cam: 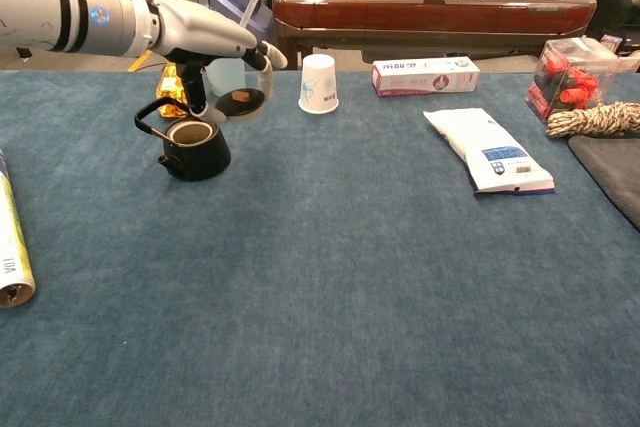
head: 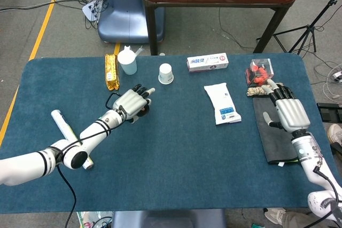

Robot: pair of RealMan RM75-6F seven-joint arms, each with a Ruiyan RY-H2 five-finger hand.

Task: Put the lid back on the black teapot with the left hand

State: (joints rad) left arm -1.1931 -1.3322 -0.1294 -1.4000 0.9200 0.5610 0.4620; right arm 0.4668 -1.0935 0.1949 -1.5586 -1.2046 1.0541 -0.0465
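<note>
Currently holding lid [cam: 240,100] in left hand [cam: 222,47], fingers curled round it, up beside open black teapot [cam: 194,147] on table [cam: 350,277]. Needs centring over mouth, levelling, lowering gently, then releasing.

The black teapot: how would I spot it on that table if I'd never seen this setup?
Start at the blue table and go to its far left part, where the left hand holds a small dark lid. The black teapot sits just below and left of that lid. Unlike the white paper cup nearby, it is squat and dark, with a wire handle and an open top.
</note>
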